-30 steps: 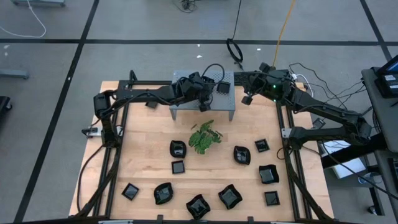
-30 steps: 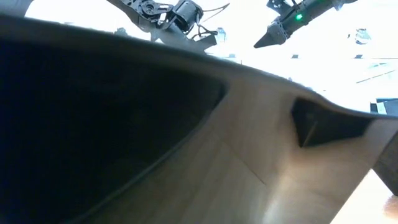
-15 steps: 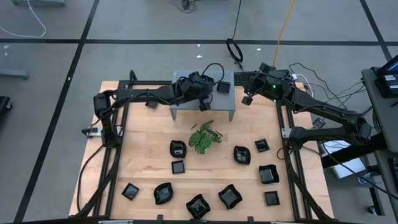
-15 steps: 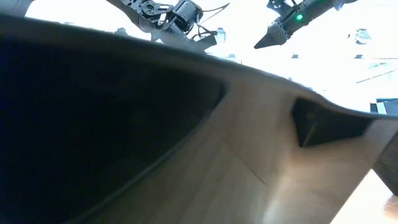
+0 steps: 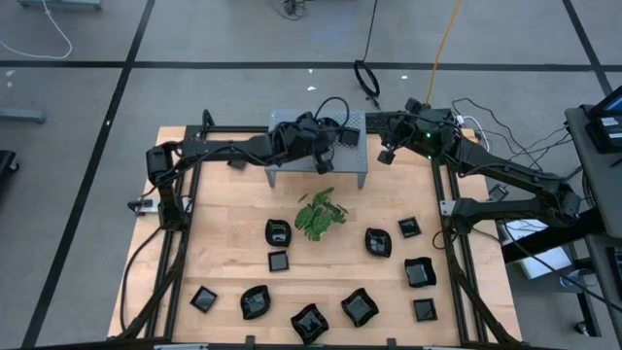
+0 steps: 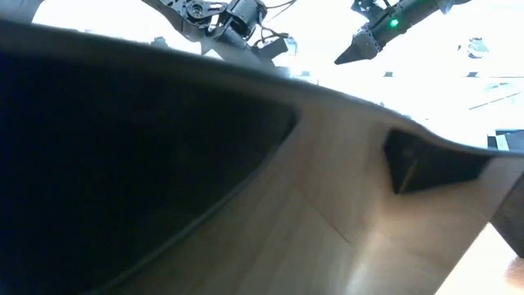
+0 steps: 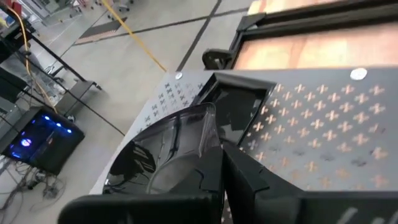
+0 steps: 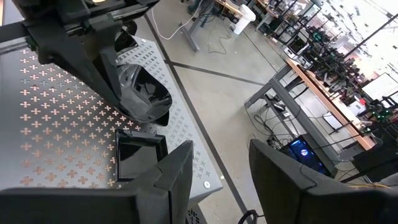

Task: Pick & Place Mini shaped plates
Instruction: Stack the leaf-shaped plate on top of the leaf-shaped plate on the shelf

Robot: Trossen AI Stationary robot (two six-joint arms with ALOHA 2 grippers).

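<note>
On the grey perforated stand (image 5: 352, 167) my left gripper (image 5: 326, 151) is shut on the rim of a rounded glossy black mini plate (image 7: 168, 155). The right wrist view shows this rounded plate (image 8: 149, 96) just over the stand (image 8: 50, 124), tilted. A square mini plate (image 7: 233, 115) lies flat on the stand beside it (image 8: 137, 155). My right gripper (image 8: 217, 168) hovers open off the stand's right end (image 5: 387, 154), holding nothing. Several more black mini plates (image 5: 378, 242) lie on the wooden table.
A green leafy plant (image 5: 321, 214) sits mid-table in front of the stand. Loose plates spread along the table's front half (image 5: 256, 301) and right side (image 5: 420, 271). A dark plate close to the lens blocks most of the low view (image 6: 123, 164).
My left gripper's fingers have closed onto the rounded plate and its wrist has shifted slightly. The right arm has stayed still.
</note>
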